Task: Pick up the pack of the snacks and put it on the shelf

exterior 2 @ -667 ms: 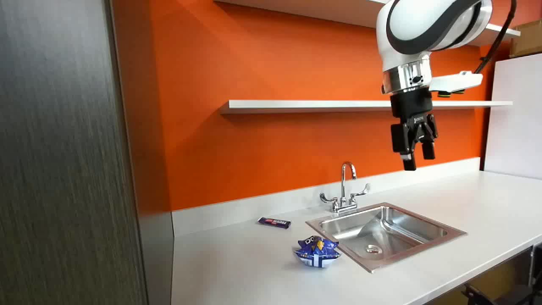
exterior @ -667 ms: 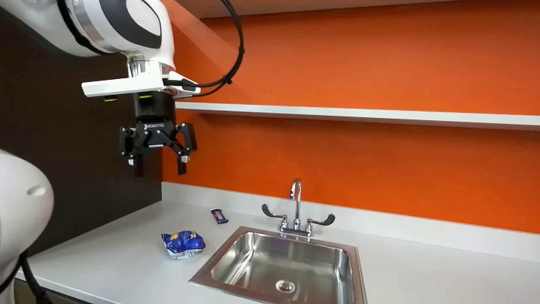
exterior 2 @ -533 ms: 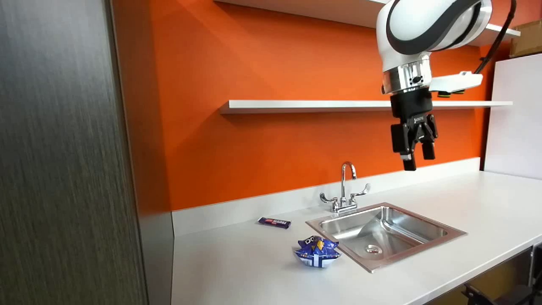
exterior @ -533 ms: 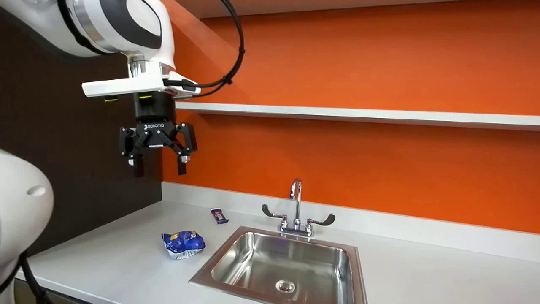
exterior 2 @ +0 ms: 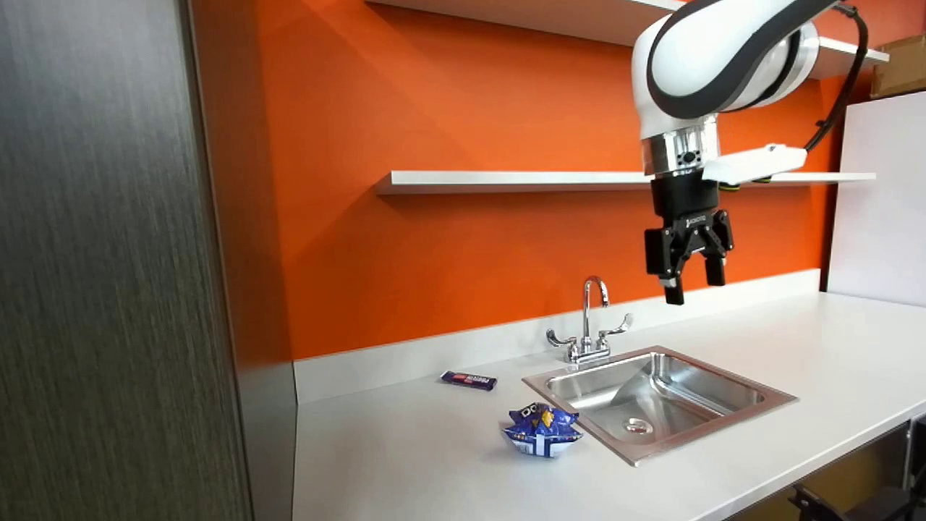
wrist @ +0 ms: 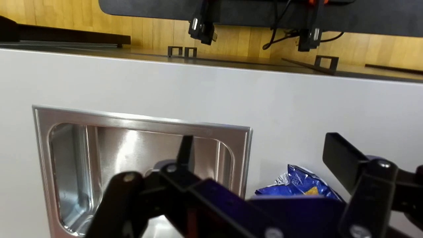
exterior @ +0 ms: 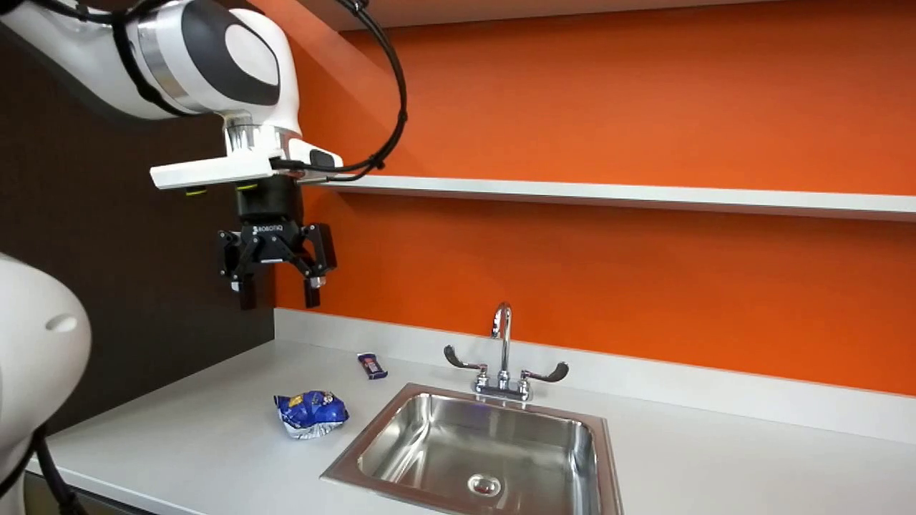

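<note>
The pack of the snacks, a crinkly blue packet with white and yellow patches, lies on the white counter left of the sink in both exterior views [exterior: 311,413] [exterior 2: 542,430]. In the wrist view the pack [wrist: 299,183] is partly hidden behind the gripper's body. The shelf, a long thin white board on the orange wall, shows in both exterior views [exterior: 608,192] [exterior 2: 521,182]. My gripper [exterior: 280,297] [exterior 2: 694,284] is open and empty, pointing down, well above the counter and below the shelf's height. The wrist view shows its fingers [wrist: 259,145] wide apart.
A steel sink [exterior: 612,465] [exterior 2: 778,396] is set in the counter [exterior: 193,429], with a faucet [exterior: 506,350] [exterior 2: 587,318] behind it. A small dark bar [exterior: 372,366] [exterior 2: 469,380] lies near the backsplash. A dark side panel [exterior 2: 123,289] bounds the counter's end.
My arm and open gripper have moved lower, shifting slightly right in an exterior view and left in the opposite one. The pack and the small bar have not moved.
</note>
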{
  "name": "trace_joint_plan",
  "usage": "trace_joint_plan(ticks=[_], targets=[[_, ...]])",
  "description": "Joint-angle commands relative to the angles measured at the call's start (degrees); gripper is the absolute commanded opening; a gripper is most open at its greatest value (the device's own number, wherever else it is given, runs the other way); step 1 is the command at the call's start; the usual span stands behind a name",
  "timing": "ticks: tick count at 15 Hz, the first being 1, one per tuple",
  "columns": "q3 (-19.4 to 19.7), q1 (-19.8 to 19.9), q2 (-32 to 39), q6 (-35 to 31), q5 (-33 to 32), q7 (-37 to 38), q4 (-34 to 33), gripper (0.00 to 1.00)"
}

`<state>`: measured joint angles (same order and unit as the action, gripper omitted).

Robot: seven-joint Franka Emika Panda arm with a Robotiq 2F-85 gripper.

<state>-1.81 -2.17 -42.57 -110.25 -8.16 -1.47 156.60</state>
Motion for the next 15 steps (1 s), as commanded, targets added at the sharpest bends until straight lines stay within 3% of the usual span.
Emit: trace_joint_plan(ticks=[1,9,15], targets=[[-3.46,0.89,6.08,-8.12,1.44,9.82,1.40,1.00],[-10.25,0.20,23.81,-24.26,1.90,25.38,-0.58,1.00],[-11.08,0.72,36.03,-32.37,-1.39,30.98,-6.18,1.00]])
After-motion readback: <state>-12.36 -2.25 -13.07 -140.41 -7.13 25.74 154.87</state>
